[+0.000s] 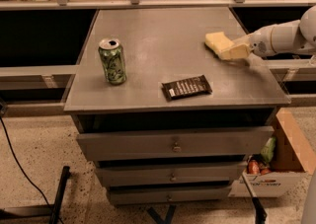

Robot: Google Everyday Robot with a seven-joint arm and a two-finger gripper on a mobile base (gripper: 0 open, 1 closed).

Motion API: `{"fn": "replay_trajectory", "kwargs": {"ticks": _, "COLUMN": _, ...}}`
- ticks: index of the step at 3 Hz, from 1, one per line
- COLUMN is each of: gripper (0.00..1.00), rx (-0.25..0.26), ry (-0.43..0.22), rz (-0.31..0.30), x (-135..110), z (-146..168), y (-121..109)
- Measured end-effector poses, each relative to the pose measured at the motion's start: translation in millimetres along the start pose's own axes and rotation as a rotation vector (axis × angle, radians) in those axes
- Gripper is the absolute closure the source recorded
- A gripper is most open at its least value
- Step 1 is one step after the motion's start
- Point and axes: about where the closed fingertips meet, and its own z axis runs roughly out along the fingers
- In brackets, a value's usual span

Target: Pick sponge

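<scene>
One gripper (236, 52) meets the sponge (216, 41) near the right edge of the cabinet top (163, 35).

Camera view: the white arm (281, 38) reaches in from the right, low over the surface, and the gripper's pale yellow tip lies against the sponge's right end; whether it is open or clamped cannot be told, since tip and foam merge in colour. The sponge is a pale yellow soft block, rounded, lying flat on the grey top toward the back right, close to the right edge. A green can (112, 61) stands upright well apart at the left, and a dark snack bar wrapper (186, 88) lies flat near the front edge, between can and sponge. Bare surface spreads behind and left of the sponge. Below the top are drawers (173, 144), and a cardboard box (291, 154) sits on the floor at the right.
</scene>
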Motion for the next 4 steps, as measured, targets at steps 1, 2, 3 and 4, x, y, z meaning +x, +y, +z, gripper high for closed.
{"fn": "replay_trajectory", "kwargs": {"ticks": 1, "gripper": 1.00, "rx": -0.014, "ry": -0.090, "rz": -0.083, "x": -40, "z": -32, "y": 9}}
{"fn": "replay_trajectory", "kwargs": {"ticks": 2, "gripper": 1.00, "rx": -0.049, "ry": -0.271, "rz": -0.206, "x": -103, "z": -84, "y": 26}}
{"fn": "replay_trajectory", "kwargs": {"ticks": 3, "gripper": 1.00, "rx": -0.050, "ry": -0.319, "rz": -0.276, "x": -136, "z": -111, "y": 37}}
{"fn": "replay_trajectory", "kwargs": {"ticks": 4, "gripper": 1.00, "rx": -0.074, "ry": -0.244, "rz": -0.327, "x": -149, "z": -112, "y": 49}}
